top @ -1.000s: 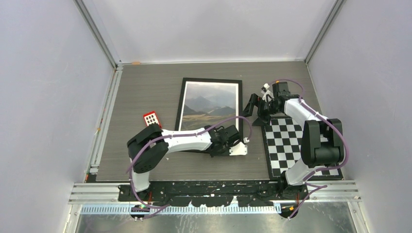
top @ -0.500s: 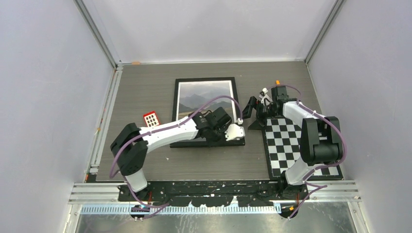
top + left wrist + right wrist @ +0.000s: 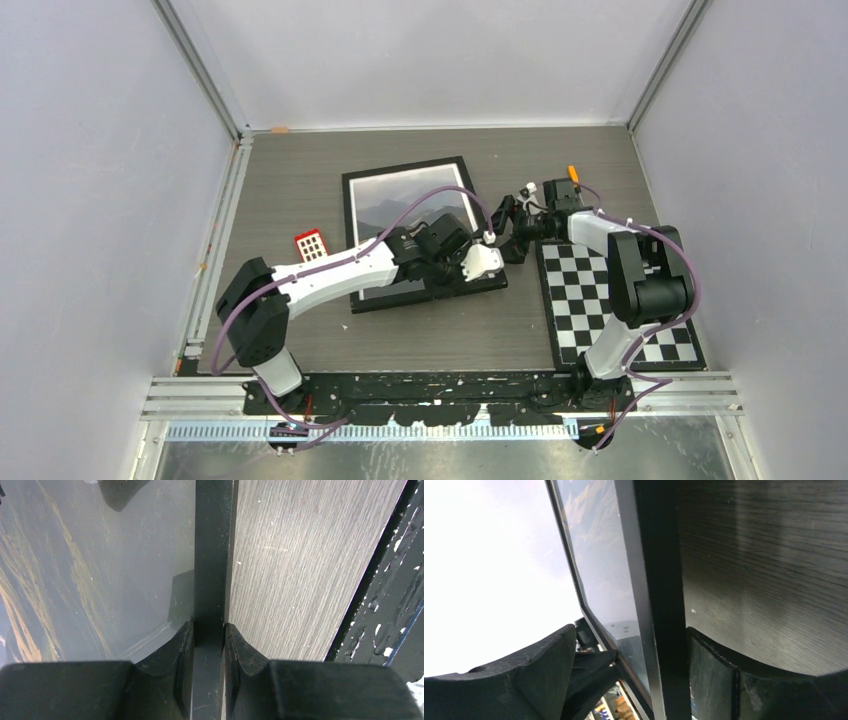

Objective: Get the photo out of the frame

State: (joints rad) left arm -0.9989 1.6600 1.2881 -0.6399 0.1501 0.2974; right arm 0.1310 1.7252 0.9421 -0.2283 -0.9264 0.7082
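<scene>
Left gripper [image 3: 208, 628] tight on frame [image 3: 213, 555] rim, photo [image 3: 100, 570] inside.

From above, the left arm [image 3: 335, 274] covers the lower part of the photo [image 3: 400, 200] and part of the frame [image 3: 350, 220]. Marks on the red card [image 3: 311, 245] are too small to read.

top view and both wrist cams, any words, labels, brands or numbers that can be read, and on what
No readable text in any view.
Red card: a grid of white squares; any print on it is too small to tell.
Checkerboard: plain black and white squares, no marks.
Photo in the frame: landscape only, no caption visible.
</scene>
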